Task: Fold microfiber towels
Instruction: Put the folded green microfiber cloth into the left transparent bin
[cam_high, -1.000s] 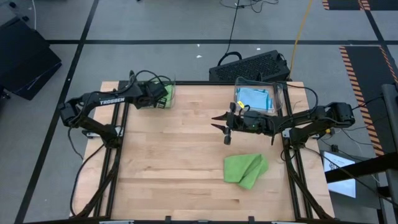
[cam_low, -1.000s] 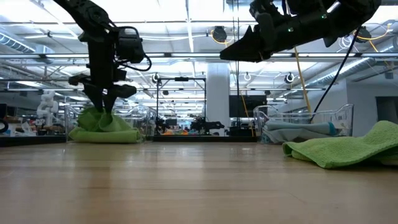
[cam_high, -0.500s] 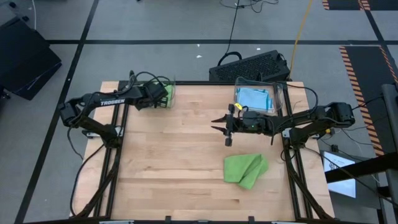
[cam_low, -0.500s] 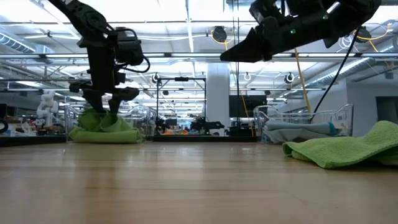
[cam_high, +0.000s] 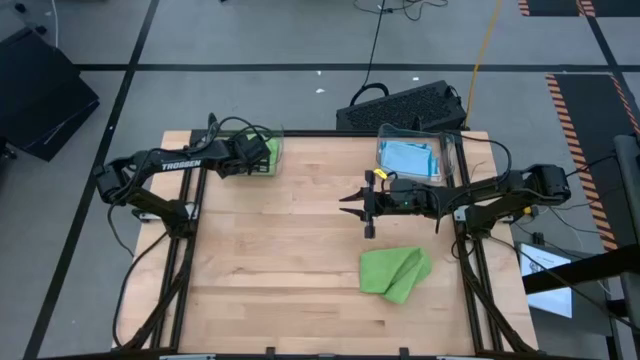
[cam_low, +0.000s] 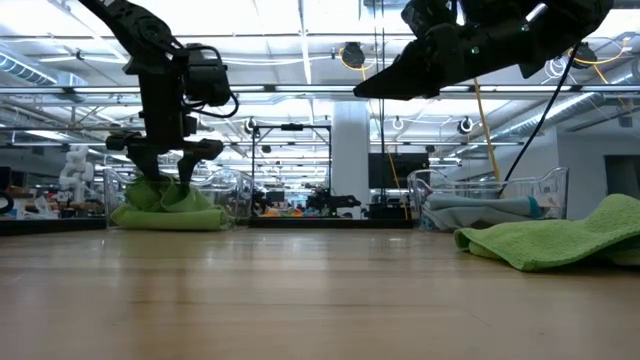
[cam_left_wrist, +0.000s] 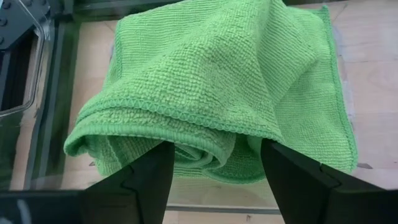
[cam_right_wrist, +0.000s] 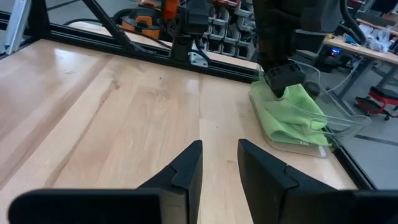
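The left gripper (cam_left_wrist: 211, 174) hangs over the clear bin (cam_high: 272, 140) at the far left corner of the bench (cam_high: 270, 260). Its fingers (cam_left_wrist: 140, 180) stand spread, one on each side of a folded lime green towel (cam_left_wrist: 217, 87) lying in that bin. The fingers hold nothing; whether they touch the cloth cannot be told. The low view shows the same gripper just above the green bundle.

The right gripper (cam_high: 352, 201) hovers above the bench, right of centre and well clear of the surface. Its fingers (cam_right_wrist: 180, 171) stand parted with bare wood showing between them, and it carries nothing.

A second lime green towel (cam_high: 394, 272) lies loose on the bench, near side and right of centre, close to the right gripper. It lies fairly flat, doubled over with clean edges at its left and far sides, but it does not read as neatly folded.

Blue towels (cam_high: 410, 160) rest in a second clear bin (cam_high: 448, 150) at the far right of the bench. Their fold state cannot be told.

Judged status: one green towel is folded and deposited in the far left bin. At least the loose green towel remains to be folded and stowed. The blue towels may also await handling.
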